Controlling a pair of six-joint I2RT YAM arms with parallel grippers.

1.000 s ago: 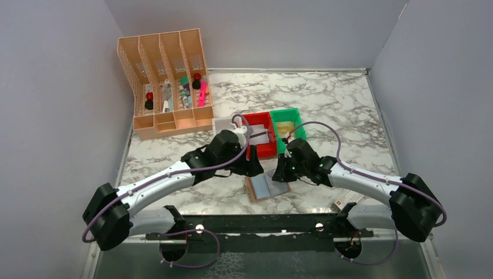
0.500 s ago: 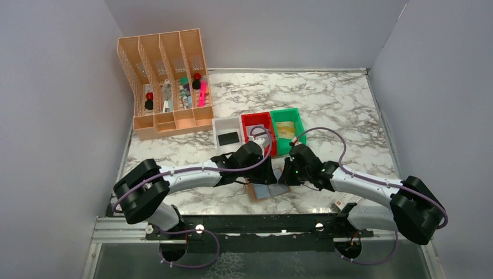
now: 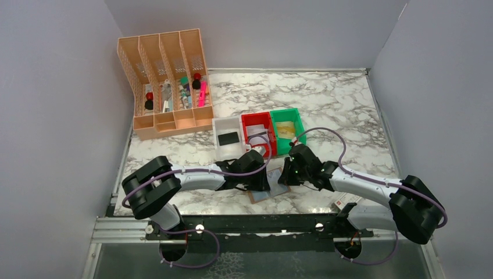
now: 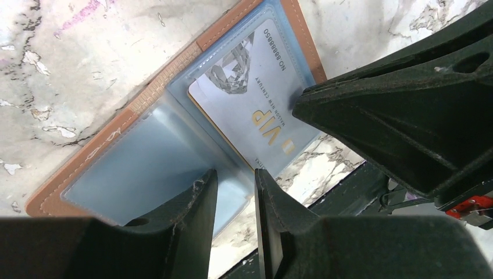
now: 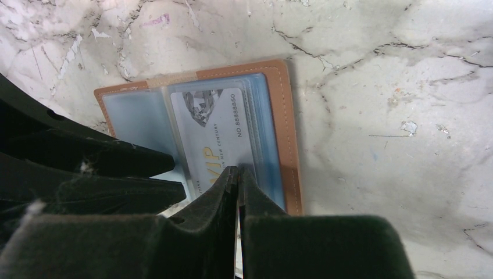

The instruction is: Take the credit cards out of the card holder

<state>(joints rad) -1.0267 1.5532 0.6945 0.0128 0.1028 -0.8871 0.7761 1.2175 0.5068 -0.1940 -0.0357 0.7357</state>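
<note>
The card holder [image 3: 263,195] lies open on the marble near the front edge, brown rim up and pale blue-grey faces showing [image 4: 134,168] [image 5: 131,116]. A pale credit card marked VIP [image 4: 256,99] [image 5: 212,128] sits in its right pocket. My right gripper [image 3: 285,176] [image 5: 238,170] is shut, its tips pressing on the card's lower edge. My left gripper [image 3: 265,184] [image 4: 235,174] hovers low over the wallet's left face, jaws a narrow gap apart with nothing between them. A dark card [image 3: 228,138] lies in the white bin and a tan-gold card [image 3: 285,129] in the green bin.
The white bin [image 3: 216,125], red bin [image 3: 254,120] and green bin [image 3: 296,116] stand in a row just behind the wallet. A peach desk organiser [image 3: 165,87] with pens stands at the back left. The two grippers are nearly touching over the wallet.
My left arm swung from over the red bin forward and down to the wallet's left face. My right gripper stayed on the wallet, shifting only slightly.
</note>
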